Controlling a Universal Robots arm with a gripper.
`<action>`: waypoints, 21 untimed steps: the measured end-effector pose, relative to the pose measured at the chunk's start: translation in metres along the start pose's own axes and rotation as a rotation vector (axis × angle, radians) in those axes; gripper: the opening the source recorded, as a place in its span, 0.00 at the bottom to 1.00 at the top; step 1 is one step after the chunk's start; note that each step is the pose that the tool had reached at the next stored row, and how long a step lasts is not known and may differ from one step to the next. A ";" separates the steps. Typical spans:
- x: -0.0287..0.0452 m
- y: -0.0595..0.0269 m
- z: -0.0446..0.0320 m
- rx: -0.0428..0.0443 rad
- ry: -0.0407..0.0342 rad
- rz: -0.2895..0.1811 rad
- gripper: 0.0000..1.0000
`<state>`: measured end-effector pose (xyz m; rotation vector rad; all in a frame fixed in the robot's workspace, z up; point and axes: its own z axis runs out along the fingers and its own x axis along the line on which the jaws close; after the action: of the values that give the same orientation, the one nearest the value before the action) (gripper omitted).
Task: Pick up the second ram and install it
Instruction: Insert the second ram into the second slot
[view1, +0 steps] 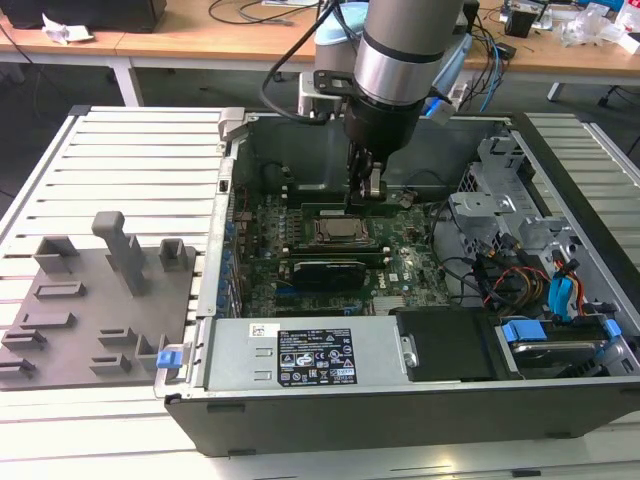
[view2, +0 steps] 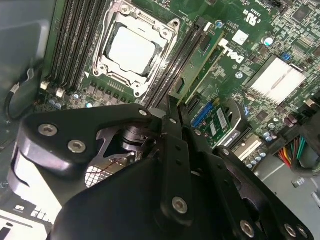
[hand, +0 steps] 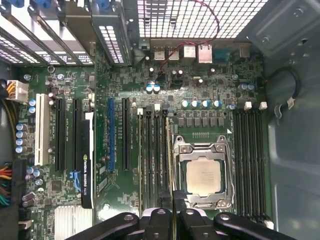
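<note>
Arm is down inside the open computer case (view1: 560, 180), gripper (view1: 366, 190) just over the motherboard (view1: 400, 265) beside the CPU socket (view1: 338, 232). Fingers nearly together, pinching the second ram (view2: 200, 67) on edge; in the second wrist view the green stick is held above the slots next to the socket. It is not seated yet.

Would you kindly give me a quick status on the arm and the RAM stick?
Gripper down inside the open case, beside the CPU socket. Second ram held above the slots by the socket. Nothing obstructing.
</note>
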<state>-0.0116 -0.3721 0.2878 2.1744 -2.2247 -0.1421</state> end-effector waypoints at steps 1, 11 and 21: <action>0.0000 0.0001 0.0006 0.0000 0.0000 0.000 0.13; 0.0011 0.0036 0.0101 0.0001 0.0000 0.000 0.13; 0.0045 0.0051 0.0352 0.0001 -0.0001 0.000 0.13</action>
<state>-0.0197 -0.3749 0.2530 2.1745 -2.2247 -0.1421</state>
